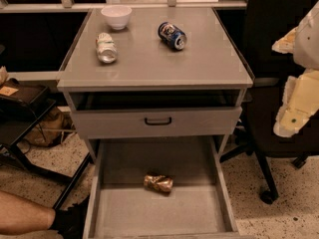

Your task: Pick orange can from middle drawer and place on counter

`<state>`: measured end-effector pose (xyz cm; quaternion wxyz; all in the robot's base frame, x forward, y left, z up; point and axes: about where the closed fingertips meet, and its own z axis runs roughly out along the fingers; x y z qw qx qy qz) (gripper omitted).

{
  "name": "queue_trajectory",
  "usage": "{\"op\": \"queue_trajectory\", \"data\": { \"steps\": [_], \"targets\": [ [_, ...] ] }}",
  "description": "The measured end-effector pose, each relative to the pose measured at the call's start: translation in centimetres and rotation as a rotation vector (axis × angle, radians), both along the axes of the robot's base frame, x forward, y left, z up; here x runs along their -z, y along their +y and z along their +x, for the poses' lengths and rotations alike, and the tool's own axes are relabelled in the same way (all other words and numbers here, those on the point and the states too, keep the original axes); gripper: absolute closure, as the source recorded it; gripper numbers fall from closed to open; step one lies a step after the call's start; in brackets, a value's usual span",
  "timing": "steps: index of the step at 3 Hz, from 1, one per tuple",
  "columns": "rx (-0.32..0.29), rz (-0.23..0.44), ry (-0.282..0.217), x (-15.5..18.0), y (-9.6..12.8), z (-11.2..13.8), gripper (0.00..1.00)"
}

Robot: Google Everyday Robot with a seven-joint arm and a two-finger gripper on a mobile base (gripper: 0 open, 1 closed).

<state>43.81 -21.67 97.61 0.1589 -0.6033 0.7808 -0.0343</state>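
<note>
The orange can (158, 183) lies on its side, crumpled and shiny, on the floor of the open middle drawer (149, 213), near its centre. The counter (154, 59) is the flat grey top of the cabinet above. My gripper (295, 107) is a cream-white shape at the right edge of the view, in front of a black chair. It hangs to the right of the cabinet above the height of the counter, well away from the can and holding nothing that I can see.
On the counter stand a white bowl (116, 16), a white-silver can (106, 47) and a blue can (172, 35), both cans lying down. A grey drawer with a black handle (158, 121) sits above the open one. A black chair (269, 108) is right; a person's leg (25, 217) is lower left.
</note>
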Motion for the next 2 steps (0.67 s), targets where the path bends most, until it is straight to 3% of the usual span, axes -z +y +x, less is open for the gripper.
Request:
{"op": "queue_trajectory", "data": {
  "steps": [2],
  "targets": [
    [-0.022,0.001,0.019,1.4,0.8,-0.3,0.00]
  ]
}}
